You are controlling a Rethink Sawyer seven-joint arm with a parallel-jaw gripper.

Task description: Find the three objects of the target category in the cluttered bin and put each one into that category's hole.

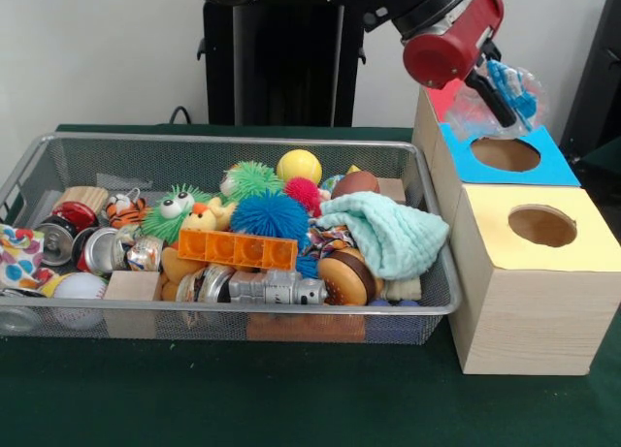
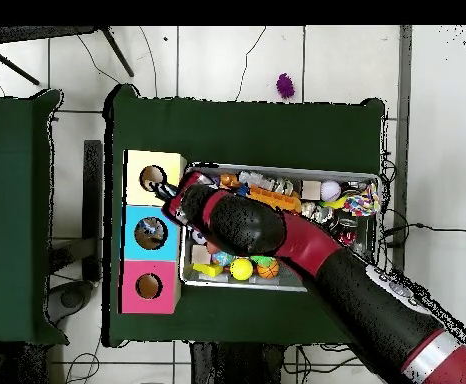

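My gripper (image 1: 497,91) hangs above the yellow-topped box (image 1: 556,165), close to its round hole (image 1: 506,154). It is shut on a crinkly blue and clear object (image 1: 514,93), which sticks out to the right of the black fingers (image 1: 488,85) in the front view. In the overhead view the red wrist (image 2: 189,200) reaches from the bin toward the yellow-topped box (image 2: 132,233). The wire mesh bin (image 1: 243,143) holds a heap of toys: a yellow ball (image 1: 299,165), a blue spiky ball (image 1: 270,217), an orange brick (image 1: 237,248) and a mint cloth (image 1: 383,232).
The yellow-topped wooden box (image 1: 539,302) with its own hole (image 1: 542,225) stands nearest the camera; a red-topped box (image 1: 439,98) sits behind the blue one. A burger toy (image 1: 346,277), a baseball (image 1: 78,287) and metal cans (image 1: 102,250) also lie in the bin.
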